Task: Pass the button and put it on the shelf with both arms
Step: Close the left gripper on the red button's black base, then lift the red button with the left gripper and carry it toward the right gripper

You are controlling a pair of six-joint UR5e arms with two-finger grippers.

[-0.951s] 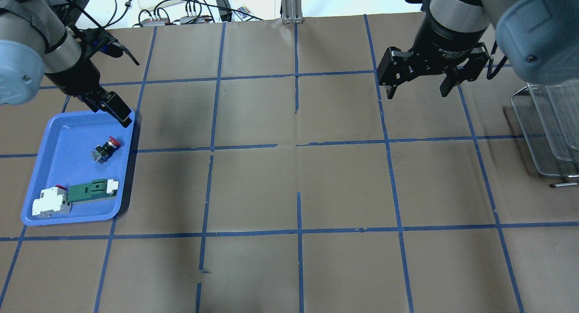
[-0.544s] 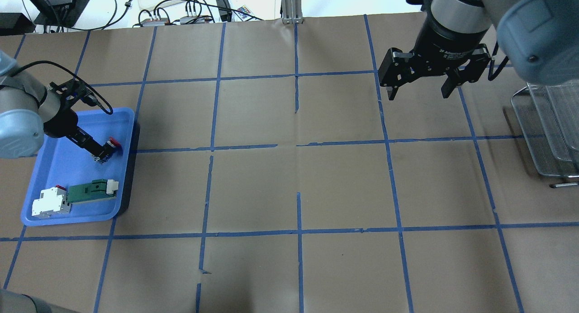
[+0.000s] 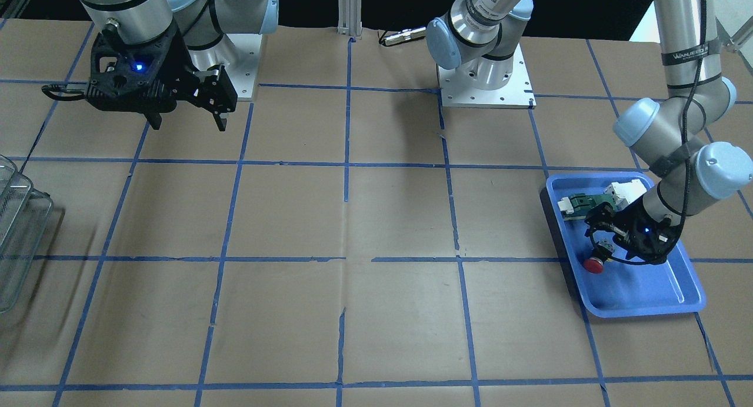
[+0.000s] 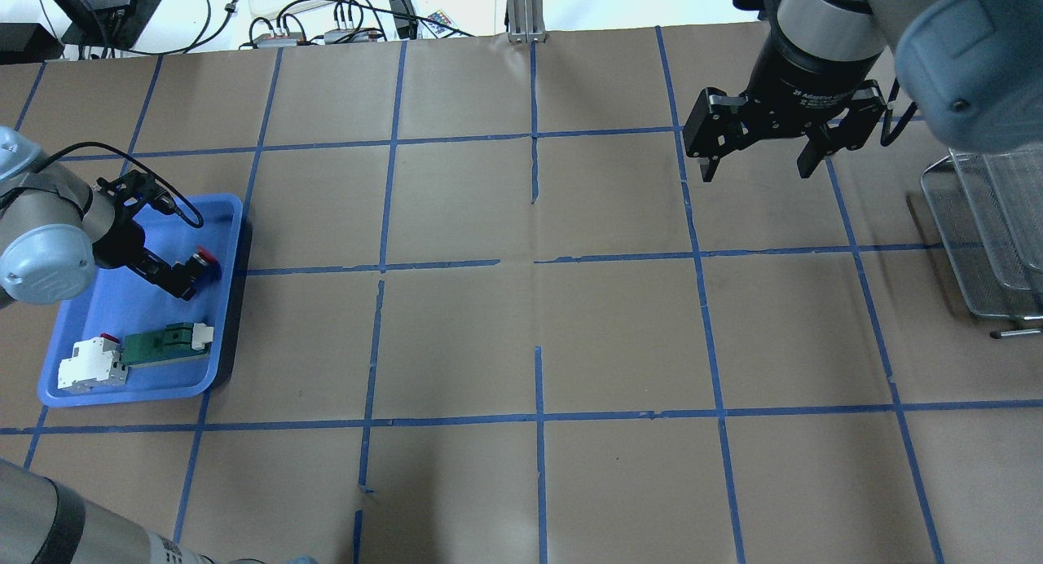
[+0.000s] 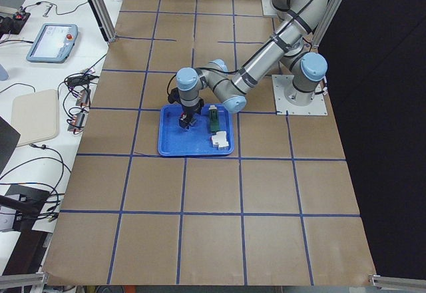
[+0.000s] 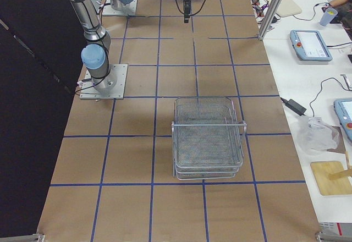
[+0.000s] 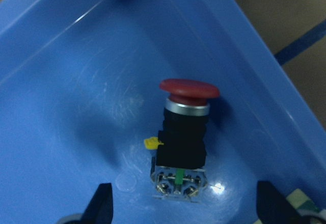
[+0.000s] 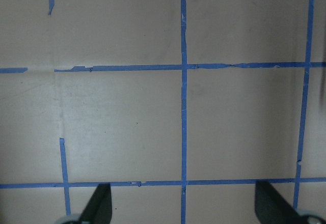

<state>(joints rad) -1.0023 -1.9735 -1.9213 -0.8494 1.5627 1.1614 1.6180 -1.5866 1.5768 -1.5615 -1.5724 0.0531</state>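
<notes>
In tray [image 4: 122,307], button [image 7: 184,132] at left hand [image 4: 186,277]

Blue plastic tray [image 4: 122,311] on brown paper-covered desk [image 4: 530,344], robot's far left. In tray: red-capped black push button [image 4: 205,261] by right rim; nearer robot, white block with red part [image 4: 90,364] left of flat green-and-white piece [image 4: 163,344]. Silvery wire-mesh shelf [image 4: 978,254] on desk, far right.

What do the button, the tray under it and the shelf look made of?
The button has a glossy red plastic-looking cap, a shiny, likely metal collar and a matte black body. The tray looks like smooth blue plastic, judging by its glare. The shelf is silvery metal wire mesh.
</notes>
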